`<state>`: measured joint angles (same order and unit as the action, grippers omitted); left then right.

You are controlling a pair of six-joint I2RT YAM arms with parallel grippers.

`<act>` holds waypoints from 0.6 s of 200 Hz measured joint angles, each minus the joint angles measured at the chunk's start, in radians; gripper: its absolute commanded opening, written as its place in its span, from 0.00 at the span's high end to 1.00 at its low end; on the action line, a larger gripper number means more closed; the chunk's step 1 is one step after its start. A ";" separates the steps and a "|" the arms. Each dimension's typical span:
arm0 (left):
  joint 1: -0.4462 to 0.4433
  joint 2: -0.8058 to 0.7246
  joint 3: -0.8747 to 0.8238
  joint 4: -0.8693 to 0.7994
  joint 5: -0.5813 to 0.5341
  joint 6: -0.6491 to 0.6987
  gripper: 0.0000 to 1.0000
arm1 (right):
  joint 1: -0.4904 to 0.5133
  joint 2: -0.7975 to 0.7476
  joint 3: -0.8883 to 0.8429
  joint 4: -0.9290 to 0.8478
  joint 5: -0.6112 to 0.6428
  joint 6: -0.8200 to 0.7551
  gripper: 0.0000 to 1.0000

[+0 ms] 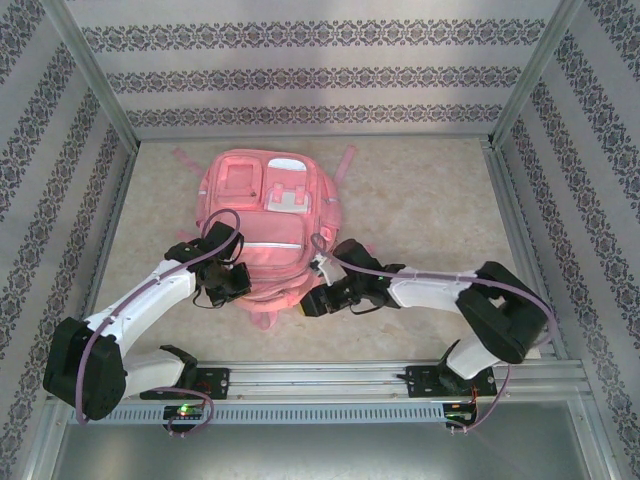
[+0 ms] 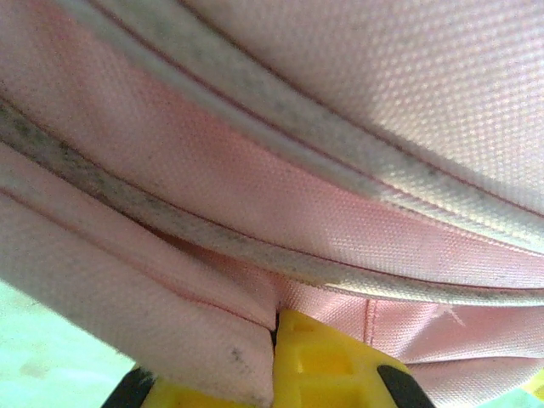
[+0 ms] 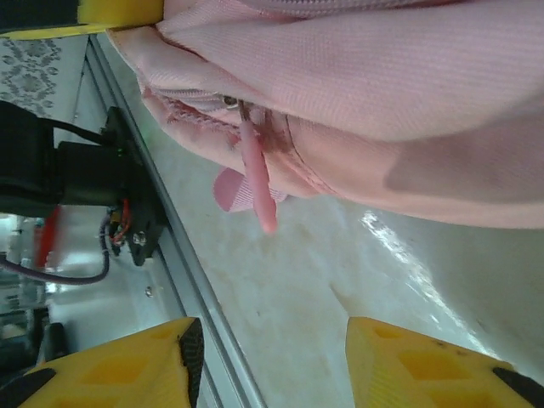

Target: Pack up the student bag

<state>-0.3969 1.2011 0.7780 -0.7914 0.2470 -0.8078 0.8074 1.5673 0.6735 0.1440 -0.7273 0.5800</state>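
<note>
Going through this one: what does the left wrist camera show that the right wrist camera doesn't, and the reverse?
Left wrist: the left hand closed on a fold of the student bag, with grey piping running across the fabric close up. Right wrist: the right hand open with nothing between its fingers, a pink zipper pull on the bag's edge, the table and a metal rail. Shared: the bag's pink woven fabric.

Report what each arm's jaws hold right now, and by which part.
Left jaws are shut on the student bag, pinching a fabric fold at its near left edge. Right jaws stand open beside the bag, holding nothing.
</note>
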 measured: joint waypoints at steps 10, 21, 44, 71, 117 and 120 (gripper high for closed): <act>0.000 0.000 0.000 0.000 0.000 0.000 1.00 | 0.000 0.038 0.014 0.025 -0.025 0.030 0.51; 0.000 0.000 0.000 0.000 0.000 0.000 1.00 | 0.000 0.063 0.026 0.036 -0.040 0.053 0.51; 0.001 0.000 0.000 0.000 0.001 0.000 1.00 | 0.000 0.088 0.051 0.048 -0.055 0.076 0.54; 0.006 -0.006 -0.002 0.000 0.007 -0.003 1.00 | 0.000 0.101 0.080 0.064 -0.066 0.092 0.59; 0.006 -0.018 -0.016 0.013 0.008 -0.011 1.00 | 0.000 0.131 0.115 0.078 -0.083 0.099 0.65; 0.006 -0.019 -0.016 0.013 0.008 -0.011 1.00 | 0.000 0.134 0.118 0.078 -0.084 0.100 0.65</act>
<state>-0.3904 1.1824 0.7620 -0.7784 0.2546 -0.8192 0.8074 1.7016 0.7914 0.2218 -0.8112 0.6800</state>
